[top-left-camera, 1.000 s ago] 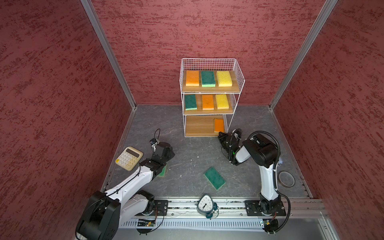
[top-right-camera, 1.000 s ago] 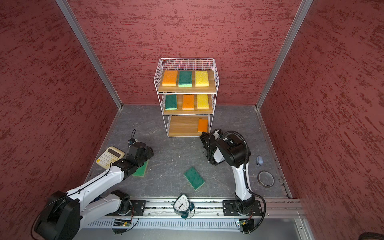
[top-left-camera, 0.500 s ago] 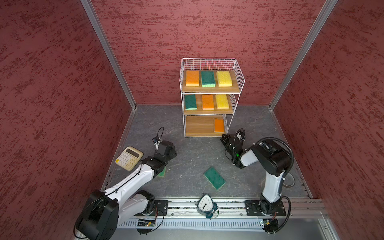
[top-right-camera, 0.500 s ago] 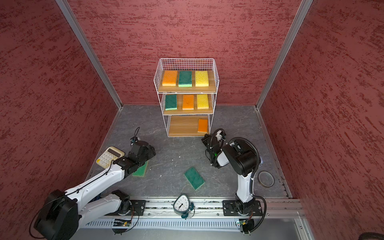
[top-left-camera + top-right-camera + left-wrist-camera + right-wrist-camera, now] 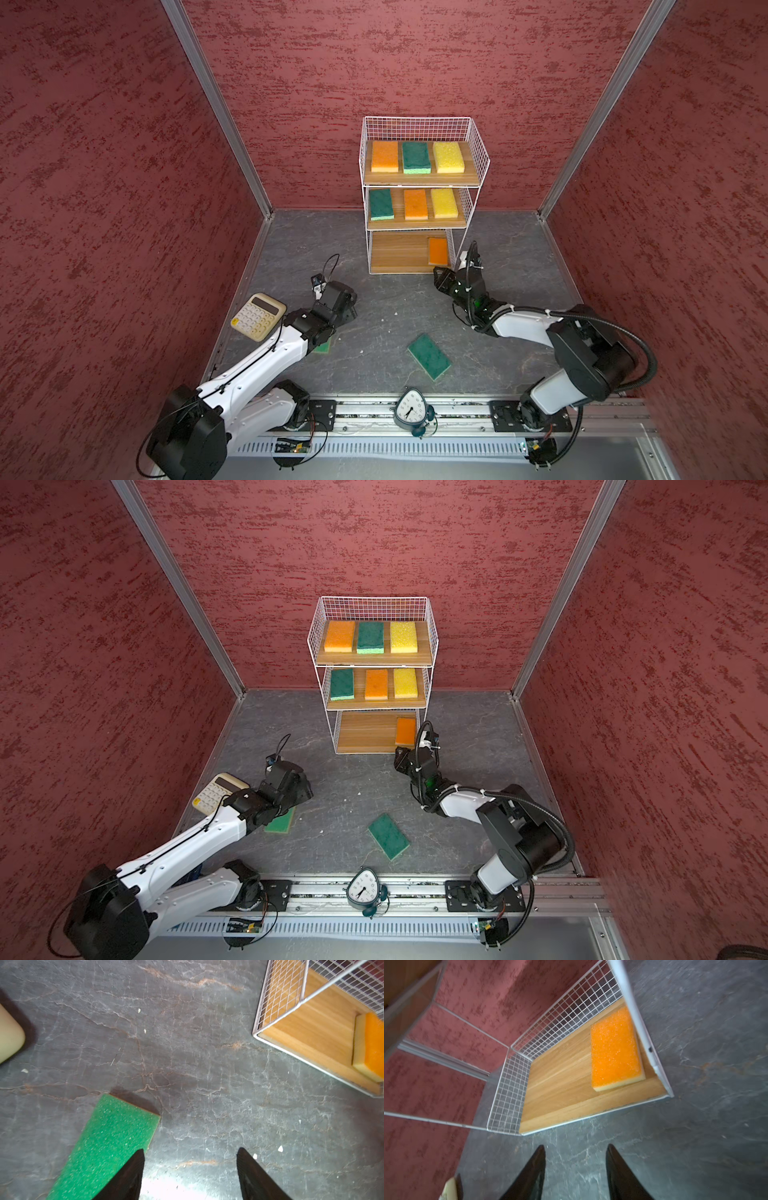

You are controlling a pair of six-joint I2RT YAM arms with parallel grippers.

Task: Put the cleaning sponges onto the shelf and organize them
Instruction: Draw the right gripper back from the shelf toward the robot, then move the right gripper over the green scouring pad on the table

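Note:
The white wire shelf (image 5: 417, 119) stands at the back wall. An orange (image 5: 384, 156), a green (image 5: 416, 157) and a yellow sponge (image 5: 448, 156) lie on its top board. The middle board carries a green (image 5: 381, 203), an orange (image 5: 415, 204) and a yellow one (image 5: 444, 203). One orange sponge (image 5: 614, 1047) lies at the right end of the bottom board. Two green sponges are on the floor: one in the middle (image 5: 429, 356), one (image 5: 108, 1138) under my left arm. My left gripper (image 5: 190, 1149) is open and empty beside that sponge's corner. My right gripper (image 5: 576, 1145) is open and empty, over the floor before the bottom board.
A cream calculator (image 5: 257, 316) lies on the floor left of my left arm. A small clock (image 5: 411, 413) stands on the front rail. Red walls close in the left, back and right sides.
My right gripper has opened, and that arm's elbow has swung out to the right. My left gripper has opened wider and shifted slightly. The sponges have not moved.

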